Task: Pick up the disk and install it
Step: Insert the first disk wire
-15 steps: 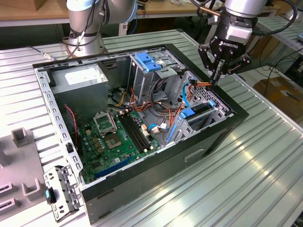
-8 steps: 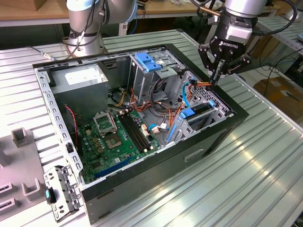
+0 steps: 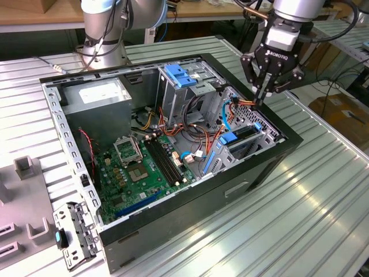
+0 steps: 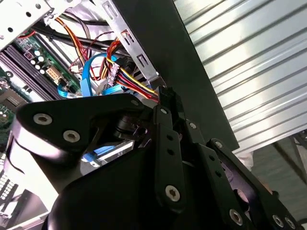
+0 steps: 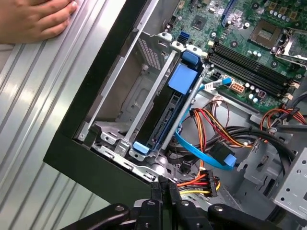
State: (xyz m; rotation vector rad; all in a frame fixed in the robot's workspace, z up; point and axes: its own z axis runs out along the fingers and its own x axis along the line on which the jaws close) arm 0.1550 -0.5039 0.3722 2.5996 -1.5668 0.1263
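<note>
- An open computer case (image 3: 173,231) is seen lying on a ribbed metal table (image 3: 300,219) in the middle of the exterior view, with the green motherboard (image 3: 138,167) exposed in its lower left part.
- The claw (image 3: 260,99) is seen in the upper right of the exterior view, poised over the case's far right corner, just above the drive cage (image 3: 253,135).
- Its fingers (image 5: 163,191) are brought together at the bottom centre of the first wrist view, pinched on the connector (image 5: 199,182) of a bundle of red, yellow and black wires (image 5: 216,127).
- The disk (image 5: 165,120) is seated on edge in a slot of the cage, in the centre of the first wrist view, with blue plastic rail tabs at both ends.
- The disk is found just beside the claw's tips, slightly below them in the cage, and is not touched by them.
- In the exterior view the disk (image 3: 245,138) is seen right of centre, directly under the claw.
- A blue flat cable (image 5: 201,153) is curled between the disk and the held connector.
- A person's hand (image 5: 33,19) is rested on the table in the upper left of the first wrist view, well apart from the claw.
- A light-blue bracket (image 3: 181,75) is seen at the top centre of the exterior view.
</note>
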